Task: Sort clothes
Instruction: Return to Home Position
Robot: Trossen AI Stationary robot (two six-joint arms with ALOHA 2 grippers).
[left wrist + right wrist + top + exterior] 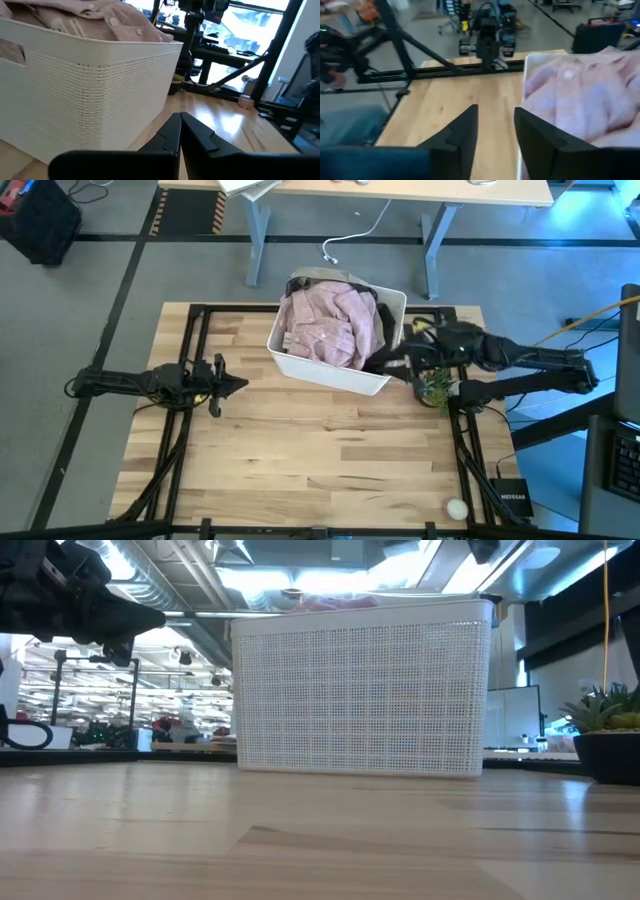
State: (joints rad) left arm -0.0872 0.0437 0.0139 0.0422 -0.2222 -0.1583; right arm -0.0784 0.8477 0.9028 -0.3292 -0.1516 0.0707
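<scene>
The clothes (335, 315), pink shirt (312, 338) on top, fill the white bin (330, 373) at upper centre. Beside it the right gripper (380, 365) hangs with fingers spread, empty; the left gripper (238, 384), fingers pressed together, waits mid-left. Sorting seems done; a clear retreat home likely remains.

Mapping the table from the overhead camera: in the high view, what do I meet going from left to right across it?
left end effector → white bin → potted plant → small black box

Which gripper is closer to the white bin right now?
Right. The right gripper is open at the white bin's right edge, beside the pink shirt. The left gripper, shut, hangs over the table, apart from the bin's left wall.
</scene>
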